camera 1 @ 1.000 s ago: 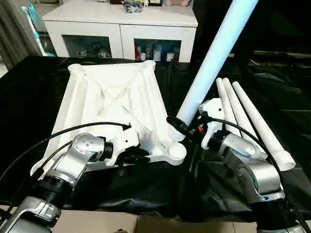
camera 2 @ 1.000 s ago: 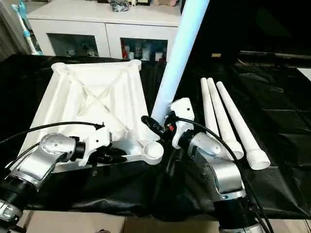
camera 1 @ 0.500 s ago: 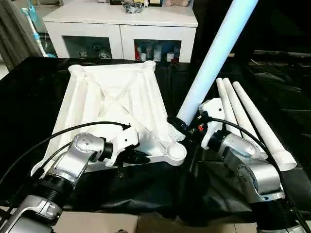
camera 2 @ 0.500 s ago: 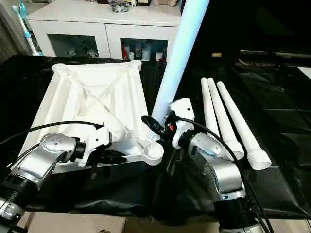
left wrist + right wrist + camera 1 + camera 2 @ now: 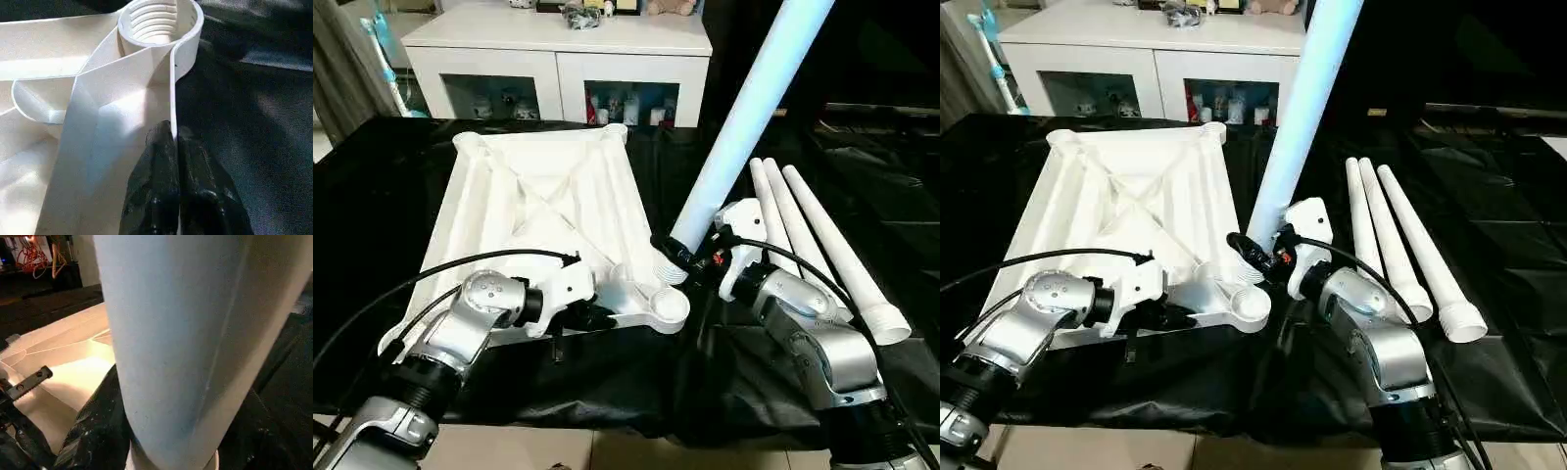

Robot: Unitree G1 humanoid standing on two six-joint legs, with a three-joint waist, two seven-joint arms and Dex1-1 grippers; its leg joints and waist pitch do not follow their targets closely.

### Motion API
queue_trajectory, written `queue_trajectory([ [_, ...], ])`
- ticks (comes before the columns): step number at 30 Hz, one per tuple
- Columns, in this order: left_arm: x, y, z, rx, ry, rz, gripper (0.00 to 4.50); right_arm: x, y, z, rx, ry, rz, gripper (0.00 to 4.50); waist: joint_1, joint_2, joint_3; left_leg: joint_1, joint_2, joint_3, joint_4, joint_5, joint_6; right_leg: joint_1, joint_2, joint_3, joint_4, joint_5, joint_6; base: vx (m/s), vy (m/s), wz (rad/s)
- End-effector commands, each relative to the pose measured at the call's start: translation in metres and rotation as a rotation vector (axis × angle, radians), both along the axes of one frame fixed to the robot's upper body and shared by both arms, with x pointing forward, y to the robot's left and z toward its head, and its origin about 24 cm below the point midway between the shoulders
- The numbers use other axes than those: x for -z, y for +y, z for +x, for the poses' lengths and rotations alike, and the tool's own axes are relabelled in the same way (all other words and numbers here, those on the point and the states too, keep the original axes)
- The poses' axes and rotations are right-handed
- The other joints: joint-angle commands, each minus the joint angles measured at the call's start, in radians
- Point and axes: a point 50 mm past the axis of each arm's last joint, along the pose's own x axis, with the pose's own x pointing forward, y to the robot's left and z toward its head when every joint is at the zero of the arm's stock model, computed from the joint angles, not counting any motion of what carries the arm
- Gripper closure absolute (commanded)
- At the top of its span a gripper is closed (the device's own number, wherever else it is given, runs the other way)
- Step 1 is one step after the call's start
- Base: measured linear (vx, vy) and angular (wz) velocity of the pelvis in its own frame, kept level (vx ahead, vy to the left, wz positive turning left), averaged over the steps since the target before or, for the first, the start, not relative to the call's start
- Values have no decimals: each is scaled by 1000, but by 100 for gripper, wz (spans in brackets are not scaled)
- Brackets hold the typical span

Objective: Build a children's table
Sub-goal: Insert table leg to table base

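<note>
While your left claw is pinching the upturned tabletop's rim on the black table, your right claw is gripping the first leg beside its corner socket; three legs are lying unfitted.
</note>
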Motion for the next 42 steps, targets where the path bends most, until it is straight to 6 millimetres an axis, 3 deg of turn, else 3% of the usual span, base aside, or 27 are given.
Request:
queue_trajectory([
  [1,9,0,2,-66,14,35,444,-2,-5,9,49,16,-3,264,1,2,-60,12,78,-28,-94,-198,-1,36,-91,43,-75,-87,-251,0,0,0],
  [7,4,-5,17,-163,6,-3,444,8,-4,16,19,71,-38,264,2,1,-61,13,74,-24,-89,-187,6,36,-90,42,-78,-100,-252,0,0,0],
  [9,3,-7,17,-168,13,-13,444,9,-3,17,7,81,-35,264,3,0,-60,9,77,-26,-89,-172,13,40,-93,43,-78,-93,-248,0,0,0],
  [10,4,-8,17,-166,19,-18,444,8,-1,17,-14,88,-38,264,1,-9,-59,5,76,-26,-90,-159,20,43,-92,42,-76,-86,-246,0,0,0],
  [14,5,-9,16,-155,40,-4,450,8,3,19,-68,116,-53,264,-1,-8,-58,8,76,-24,-88,-154,35,39,-91,41,-79,-108,-247,0,0,0],
  [23,3,-10,16,-151,43,-29,450,11,4,25,-114,155,-84,264,-3,-9,-56,10,77,-22,-88,-168,37,36,-91,42,-81,-128,-248,0,0,0],
  [25,4,-9,16,-154,43,-23,450,12,5,26,-124,158,-93,264,-2,-14,-56,8,78,-22,-89,-159,39,37,-91,42,-81,-122,-244,0,0,0],
  [26,4,-9,16,-156,42,-19,450,12,5,26,-130,157,-104,264,-2,-11,-55,8,78,-23,-89,-159,41,37,-92,41,-80,-125,-244,0,0,0],
  [27,3,-9,17,-156,43,-19,450,12,3,27,-132,160,-114,264,-3,-17,-55,7,78,-23,-89,-159,42,37,-93,41,-81,-134,-243,0,0,0],
  [30,2,-9,17,-155,43,-21,450,13,1,29,-134,174,-133,264,-3,-16,-55,10,78,-22,-89,-168,38,34,-92,41,-83,-161,-241,0,0,0],
  [34,1,-7,18,-164,38,-21,450,13,-1,26,-161,191,-139,264,-2,-15,-57,8,78,-22,-88,-149,46,37,-91,40,-80,-117,-242,0,0,0],
  [42,1,-7,18,-167,38,-20,450,17,-7,22,-168,208,-141,264,0,-15,-57,9,78,-22,-88,-155,42,35,-92,41,-80,-130,-244,0,0,0],
])
